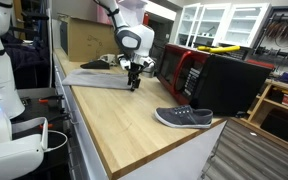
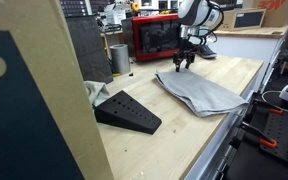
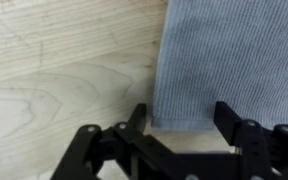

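Now the gripper (image 3: 181,118) stands open, its 2 black fingers (image 3: 137,120) straddling the edge of the grey ribbed cloth (image 3: 234,50) (soft, flat, rectangular), which lies near a long edge of the wooden table (image 3: 64,80).

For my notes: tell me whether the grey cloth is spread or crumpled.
Spread: the grey cloth lies flat on the table, edges straight.
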Motion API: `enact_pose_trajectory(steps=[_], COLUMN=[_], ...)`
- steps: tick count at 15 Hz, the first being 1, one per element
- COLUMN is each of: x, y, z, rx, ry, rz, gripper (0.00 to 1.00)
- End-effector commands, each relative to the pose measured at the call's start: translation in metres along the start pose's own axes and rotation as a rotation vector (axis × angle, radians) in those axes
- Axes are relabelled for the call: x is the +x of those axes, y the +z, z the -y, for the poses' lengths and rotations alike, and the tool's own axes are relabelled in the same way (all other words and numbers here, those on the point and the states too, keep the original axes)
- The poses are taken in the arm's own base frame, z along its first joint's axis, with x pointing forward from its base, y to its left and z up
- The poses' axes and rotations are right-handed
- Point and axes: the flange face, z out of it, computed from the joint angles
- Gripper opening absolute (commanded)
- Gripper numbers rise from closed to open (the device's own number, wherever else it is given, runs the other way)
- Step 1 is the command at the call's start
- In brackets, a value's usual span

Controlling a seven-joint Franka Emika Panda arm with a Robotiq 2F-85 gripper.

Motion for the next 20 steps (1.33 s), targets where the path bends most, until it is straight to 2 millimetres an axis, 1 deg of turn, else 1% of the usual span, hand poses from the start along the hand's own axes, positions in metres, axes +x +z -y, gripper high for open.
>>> enact_pose_trajectory(steps=[1, 6, 7, 10, 11, 13, 16, 18, 20], x=[0.003, 0.005, 0.007, 0.015, 0.017, 0.021, 0.025, 0.025, 0.020], y=[-0.006, -0.019, -0.022, -0.032, -0.037, -0.050, -0.071, -0.080, -0.088], z=[0.002, -0.002, -0.005, -0.016, -0.023, -0.039, -0.072, -0.094, -0.110], rx=[0.060, 0.103, 0.107, 0.113, 0.115, 0.126, 0.143, 0.144, 0.134], ry=[0.007, 0.016, 0.027, 0.076, 0.097, 0.153, 0.252, 0.306, 0.339], rz=[0.035, 0.055, 0.046, -0.008, -0.029, -0.085, -0.174, -0.214, -0.243], gripper=[0.42, 0.05, 0.01, 0.00, 0.01, 0.01, 0.01, 0.01, 0.01])
